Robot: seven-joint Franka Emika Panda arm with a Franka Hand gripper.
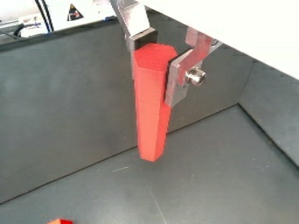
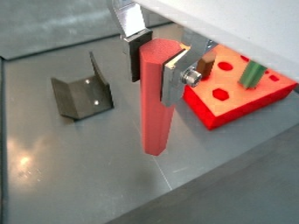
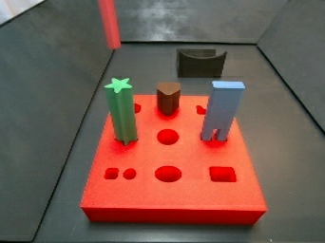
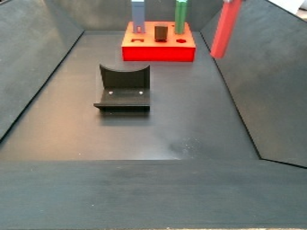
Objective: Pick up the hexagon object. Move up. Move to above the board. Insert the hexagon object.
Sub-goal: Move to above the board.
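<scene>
Gripper [image 1: 160, 54] up near the top edge of both wrist views, fingers [image 1: 184, 77] pinched on the upper end of the hexagon object [image 1: 151, 109] — one silver plate with its dark pad against each side. Rod [image 2: 156, 101] hanging upright below the fingers, lower end clear of the dark counter [image 1: 222, 175], nothing touching it but the pads. The finger plates, a screw and part of the white gripper body in view; the rest cut off above.

In a wrist view, the board [image 2: 239, 103] just beyond the rod, partly hidden behind a finger, with a green piece [image 2: 250, 73] and a brown peg [image 2: 201, 66] standing in it; also the fixture [image 2: 79, 88] off to the other side. Only a corner of the board shows in the wrist view pointed at the bare counter and grey walls.

In a side view, the rod [image 3: 110, 22] only as a blurred red strip at the top edge, well beyond the board [image 3: 178, 195] — gripper out of frame there. Green star-topped post [image 3: 121, 111], dark brown peg [image 3: 168, 96] and a blue block [image 3: 223, 112] standing in the board, several holes left open; fixture [image 3: 200, 63] behind it.

In a side view from the opposite end, the rod [image 4: 224, 28] hanging beside the board [image 4: 159, 50], to its right and apart from it, upper end cut off by the frame; fixture [image 4: 124, 88] nearer the camera.
</scene>
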